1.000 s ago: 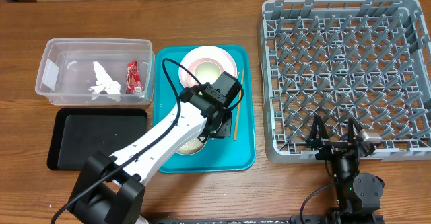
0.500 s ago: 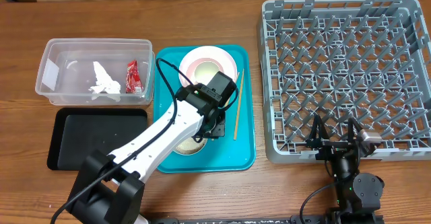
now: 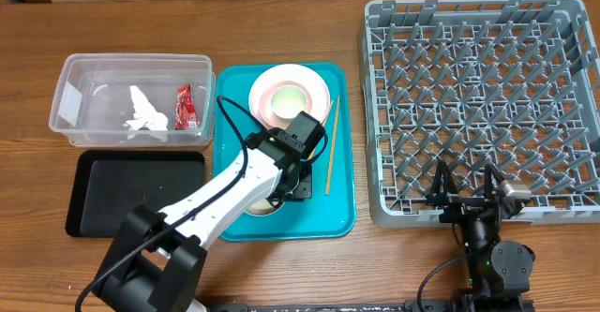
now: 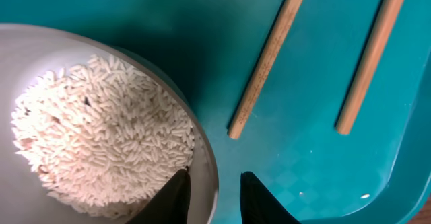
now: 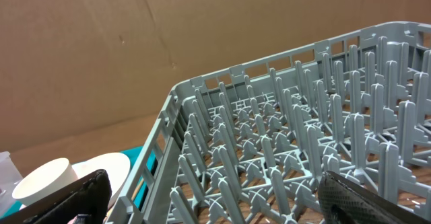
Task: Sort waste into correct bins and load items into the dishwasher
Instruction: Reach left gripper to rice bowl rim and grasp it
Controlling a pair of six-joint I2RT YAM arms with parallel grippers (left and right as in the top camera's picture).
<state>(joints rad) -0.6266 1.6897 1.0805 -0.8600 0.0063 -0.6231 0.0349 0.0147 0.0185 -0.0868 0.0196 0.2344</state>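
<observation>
A small bowl (image 3: 262, 202) full of white rice (image 4: 101, 136) sits at the front of the teal tray (image 3: 342, 214). My left gripper (image 3: 292, 179) is open and straddles the bowl's right rim (image 4: 205, 160), one finger inside and one outside; in the left wrist view the rim shows between the two fingers. Two wooden chopsticks (image 4: 266, 62) lie on the tray beside the bowl. The pink plate (image 3: 314, 82) holds a white cup (image 3: 289, 97). My right gripper (image 3: 466, 196) is open and empty at the grey dish rack's (image 3: 483, 96) front edge.
The clear tub (image 3: 70, 106) at the left holds the crumpled napkin (image 3: 145, 113) and the red wrapper (image 3: 185, 106). The flat black tray (image 3: 136, 192) lies in front of it. Bare wooden table runs along the front.
My left gripper has moved toward the front of the teal tray and come down over the rice bowl's rim. The right arm has not moved.
</observation>
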